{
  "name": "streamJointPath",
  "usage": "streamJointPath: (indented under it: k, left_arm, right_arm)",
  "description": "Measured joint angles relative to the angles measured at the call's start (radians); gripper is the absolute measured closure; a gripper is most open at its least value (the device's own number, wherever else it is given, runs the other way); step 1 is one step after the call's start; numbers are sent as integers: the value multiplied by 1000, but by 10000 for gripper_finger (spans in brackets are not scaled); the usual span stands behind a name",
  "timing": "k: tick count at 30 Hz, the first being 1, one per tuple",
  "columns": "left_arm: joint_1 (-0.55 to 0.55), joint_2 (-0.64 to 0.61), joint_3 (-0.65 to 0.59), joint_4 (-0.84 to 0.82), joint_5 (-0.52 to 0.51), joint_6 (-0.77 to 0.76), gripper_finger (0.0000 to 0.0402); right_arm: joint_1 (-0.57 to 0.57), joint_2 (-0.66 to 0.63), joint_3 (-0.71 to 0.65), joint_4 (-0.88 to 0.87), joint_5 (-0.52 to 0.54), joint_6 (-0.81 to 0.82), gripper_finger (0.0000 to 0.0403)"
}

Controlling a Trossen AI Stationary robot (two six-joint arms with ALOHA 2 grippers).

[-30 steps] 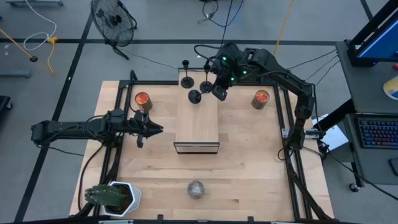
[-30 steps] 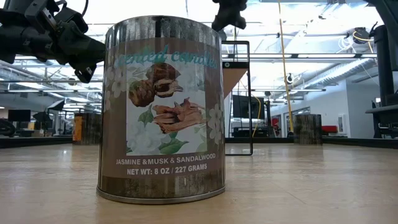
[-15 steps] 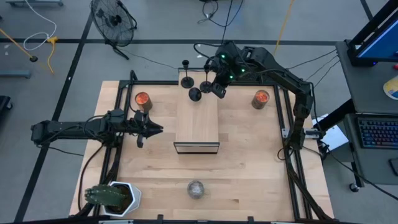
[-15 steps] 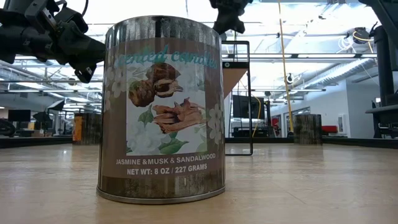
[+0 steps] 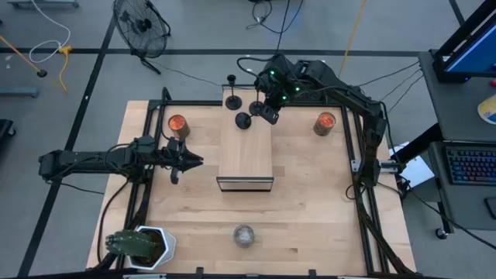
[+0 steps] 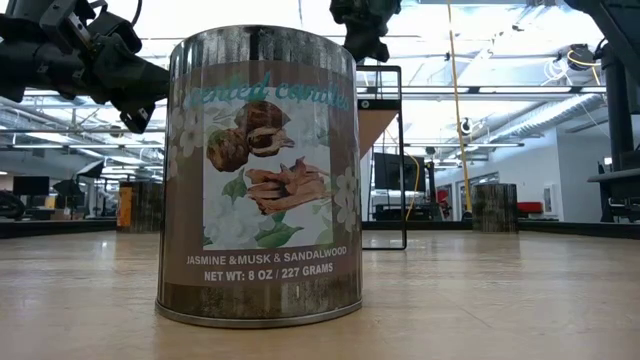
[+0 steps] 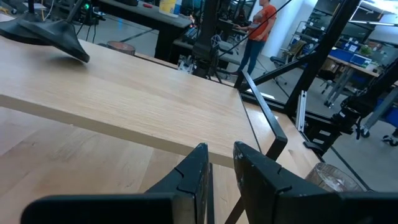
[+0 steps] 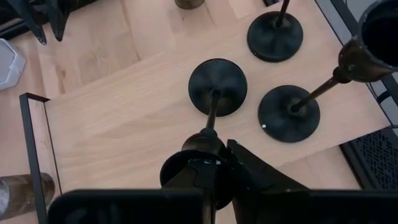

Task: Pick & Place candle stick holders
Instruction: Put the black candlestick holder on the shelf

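Three black candle stick holders are at the far end of a raised wooden shelf (image 5: pixel 246 151). Two stand free on their disc bases (image 5: pixel 231 99) (image 5: pixel 256 105); they also show in the right wrist view (image 8: pixel 275 35) (image 8: pixel 289 113). The third candle stick holder (image 5: pixel 243 120) has its cup right at my right gripper (image 8: pixel 225 171), which hangs over the shelf's far end (image 5: pixel 268 113) with its fingers close together. My left gripper (image 5: pixel 190 161) waits part open and empty left of the shelf (image 7: pixel 222 171). My right gripper has the third holder by the cup at the top of its stem (image 8: pixel 200 152), between fingers that come from above and point down. The cup hides where the fingers meet it. The stem runs down to the disc base (image 8: pixel 217 87) at the shelf top; whether the base rests there I cannot tell.
Brownish jars with orange tops stand left (image 5: pixel 178 124) and right (image 5: pixel 325 122) of the shelf. A labelled candle tin (image 6: pixel 260 175) fills the low view. The tin stands near the front edge and a white plant pot (image 5: pixel 145 245) at the front left. A person (image 7: pixel 258 25) stands in the room beyond.
My right gripper has gone a little toward the table's left edge and down, over the third holder. The holders' bases stay where they were.
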Motion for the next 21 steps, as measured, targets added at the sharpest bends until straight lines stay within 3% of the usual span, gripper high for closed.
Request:
streamJointPath:
  k: [21]
  left_arm:
    - [0,0,0,0,0,2,321]
  right_arm:
    - [-1,0,0,87,0,-2,320]
